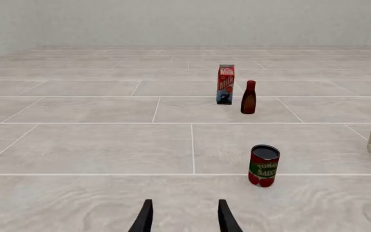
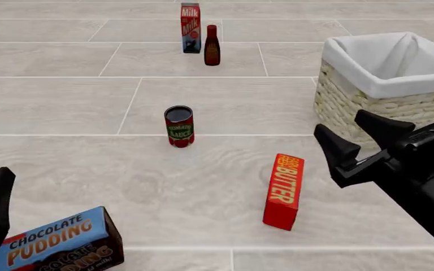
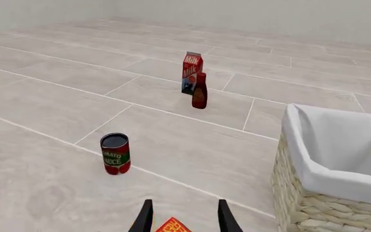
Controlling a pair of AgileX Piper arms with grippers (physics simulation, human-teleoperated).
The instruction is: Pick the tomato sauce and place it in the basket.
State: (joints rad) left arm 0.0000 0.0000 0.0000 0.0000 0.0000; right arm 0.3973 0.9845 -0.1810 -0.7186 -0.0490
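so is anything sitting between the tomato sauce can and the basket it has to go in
Nothing visible does. The small red tomato sauce can with the green label stands alone on bare tile, and the floor between it and the pale woven wicker basket with white lining holds nothing. The red butter box stands nearer the arms, off that line.

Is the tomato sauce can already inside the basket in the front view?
No. The tomato sauce stands upright on the tiled surface, well apart from the basket, whose white lining holds nothing visible.

Pale grey wood-grain tiles (image 2: 202, 101) with thin white grout lines cover the whole surface; a plain pale wall (image 1: 185, 21) rises behind, evenly lit
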